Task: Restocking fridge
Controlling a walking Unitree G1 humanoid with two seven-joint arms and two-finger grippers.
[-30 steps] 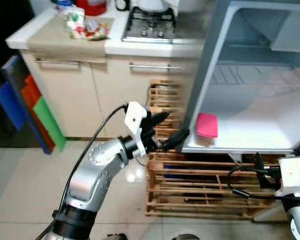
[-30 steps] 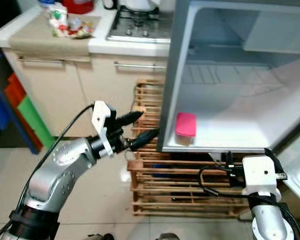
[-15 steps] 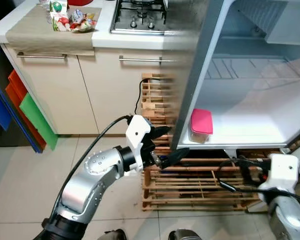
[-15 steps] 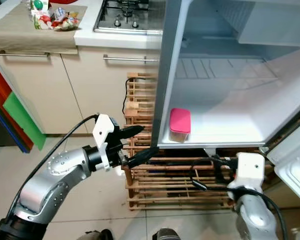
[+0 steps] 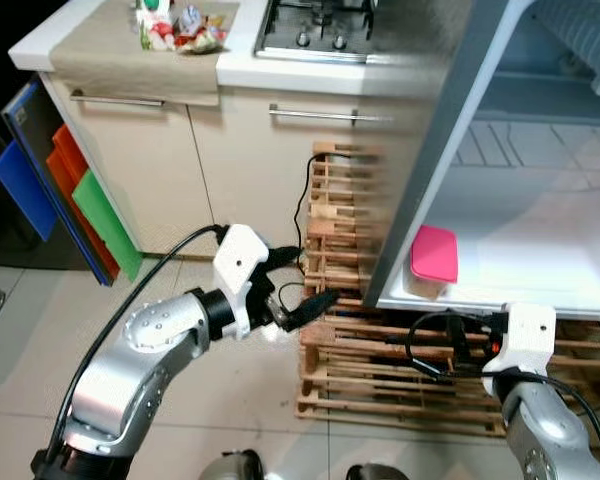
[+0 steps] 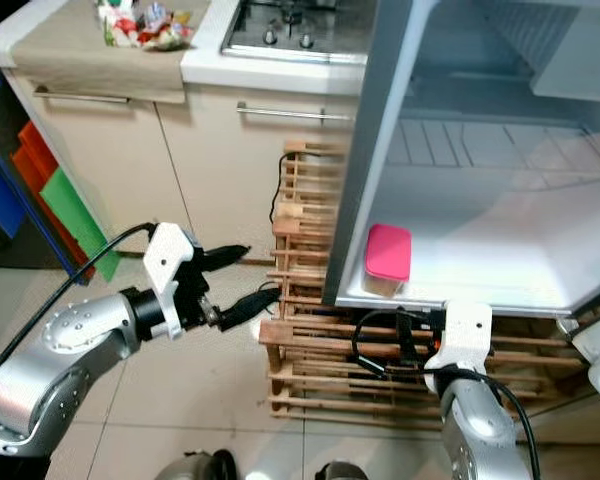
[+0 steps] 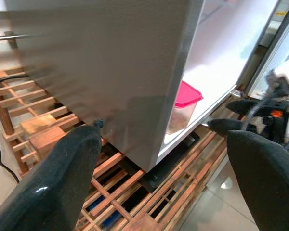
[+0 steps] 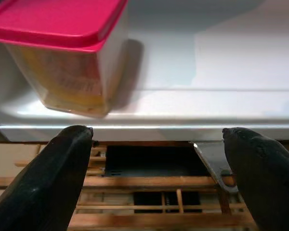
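A clear food container with a pink lid sits at the front left of the open fridge's white bottom shelf. My left gripper is open and empty. It hovers just left of the fridge's grey side wall, in front of the wooden rack. My right gripper is open and empty, low in front of the shelf's front edge, just below and right of the container. In the right wrist view the container stands on the shelf lip above the spread fingers.
The fridge stands on a slatted wooden rack with a black cable running down it. Left of it are cream cabinets under a counter with groceries and a gas hob. Coloured boards lean at the far left. Tiled floor lies below.
The camera has shifted. My left gripper has drawn back slightly from the fridge's corner. My right gripper has moved left, closer under the container. The container has stayed put.
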